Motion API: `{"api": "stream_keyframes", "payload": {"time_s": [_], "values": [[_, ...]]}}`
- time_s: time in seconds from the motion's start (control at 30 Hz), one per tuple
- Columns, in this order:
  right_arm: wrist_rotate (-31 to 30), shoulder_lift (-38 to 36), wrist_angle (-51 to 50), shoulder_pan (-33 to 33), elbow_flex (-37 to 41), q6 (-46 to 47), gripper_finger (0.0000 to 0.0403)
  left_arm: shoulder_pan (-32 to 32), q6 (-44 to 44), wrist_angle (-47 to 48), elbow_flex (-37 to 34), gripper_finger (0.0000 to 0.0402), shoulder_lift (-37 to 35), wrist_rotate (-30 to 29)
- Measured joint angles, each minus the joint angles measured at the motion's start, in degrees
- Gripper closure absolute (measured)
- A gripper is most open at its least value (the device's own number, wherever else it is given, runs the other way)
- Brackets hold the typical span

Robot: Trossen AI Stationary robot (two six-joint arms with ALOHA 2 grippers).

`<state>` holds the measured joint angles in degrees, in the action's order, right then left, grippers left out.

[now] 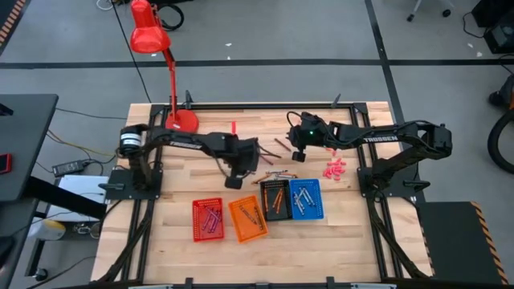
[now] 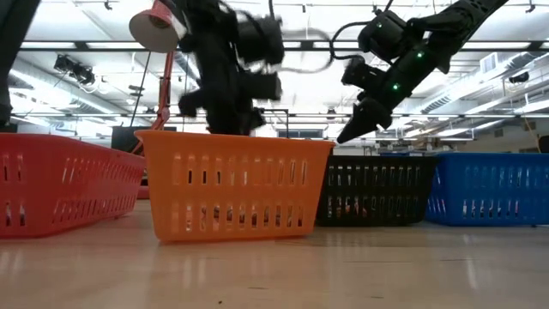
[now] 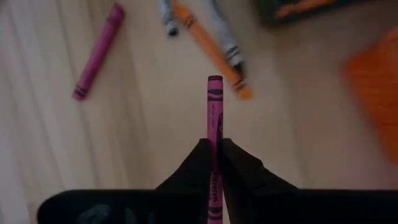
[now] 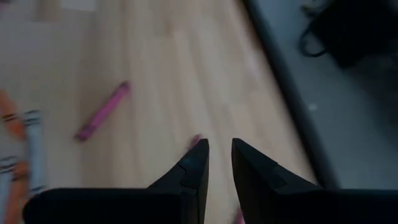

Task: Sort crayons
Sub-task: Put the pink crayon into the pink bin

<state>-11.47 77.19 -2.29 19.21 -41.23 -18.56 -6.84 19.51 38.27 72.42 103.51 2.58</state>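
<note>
Magenta crayon (image 3: 214, 118) pinched in left claw (image 3: 215, 155) above wooden table (image 3: 143, 137) — right claw (image 4: 219, 163) slightly spread, empty

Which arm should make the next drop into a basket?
Left. The left gripper is shut on a magenta crayon and sits near the loose crayons; the red basket looks to hold magenta ones. The right gripper holds nothing, its fingers apart above bare table.

Four baskets in a row near the table's front edge, loose crayons behind them.

Left to right: red plastic basket (image 1: 208, 220), orange plastic basket (image 1: 246, 218), black plastic basket (image 1: 275, 200), blue plastic basket (image 1: 306, 199), each holding crayons; a loose cluster of thin crayons (image 1: 270, 177) lies behind the black one.
</note>
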Motion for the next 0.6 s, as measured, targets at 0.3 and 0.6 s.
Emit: {"api": "stream_keyframes", "payload": {"time_s": [0.3,0.6], "values": [[-6.9,0.0,13.3,0.1,0.0,-5.2,0.0328,10.5,-6.3,6.6,0.1,0.0373,-7.9,-0.1],[-6.9,0.0,24.9,0.1,0.0,-9.9,0.0328,24.1,-8.5,14.5,0.2,0.0372,-9.3,-6.0]]}}
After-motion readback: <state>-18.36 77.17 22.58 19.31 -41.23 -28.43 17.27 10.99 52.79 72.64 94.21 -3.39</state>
